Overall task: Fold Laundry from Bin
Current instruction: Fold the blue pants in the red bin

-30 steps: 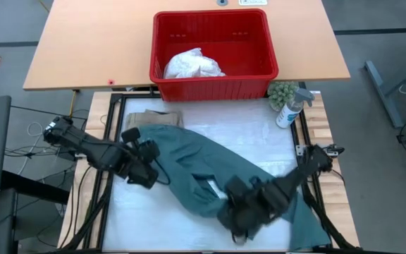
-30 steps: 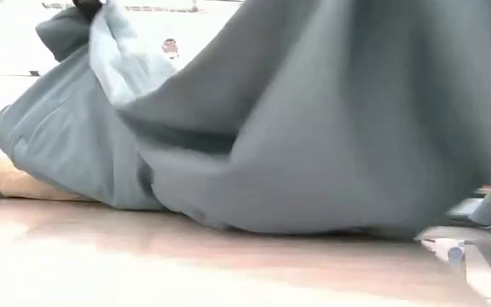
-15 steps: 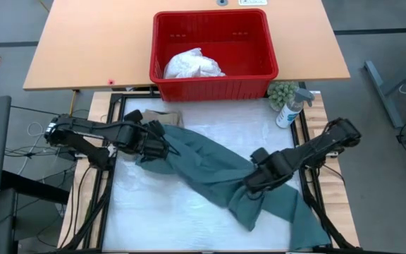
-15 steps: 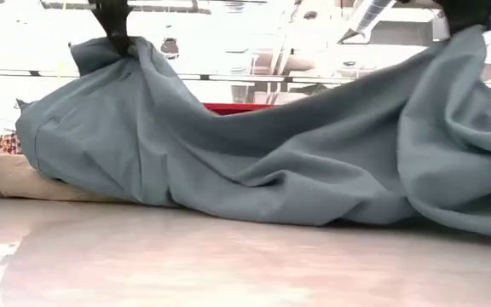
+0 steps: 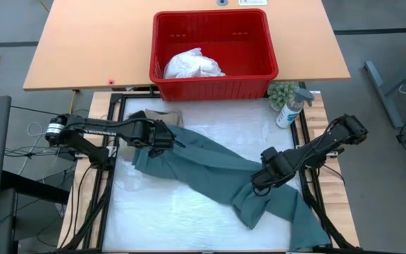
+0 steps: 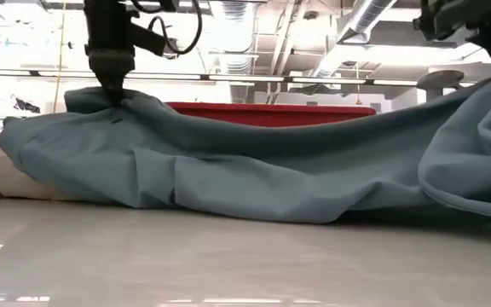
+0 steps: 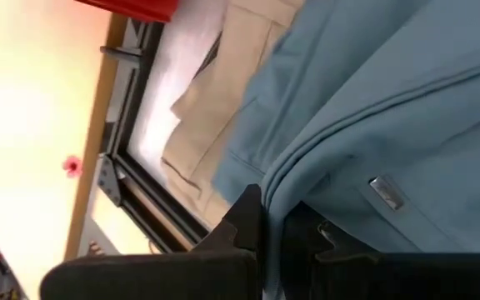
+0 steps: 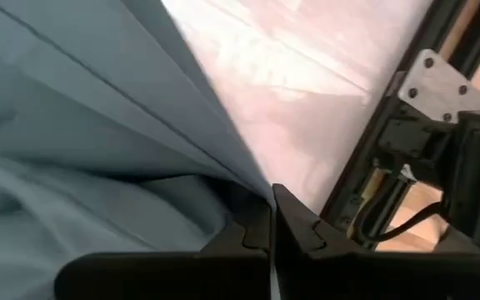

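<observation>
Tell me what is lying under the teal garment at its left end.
A beige-khaki garment pokes out from under the teal garment near the left hand. How far it reaches beneath cannot be seen, since the teal cloth covers it.

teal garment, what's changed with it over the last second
Both grippers, shut on the teal garment, pulled it out longer: the left gripper moved toward the bin, the right gripper toward the table's right side. The cloth sank lower. The white garment and beige garment stayed put.
</observation>
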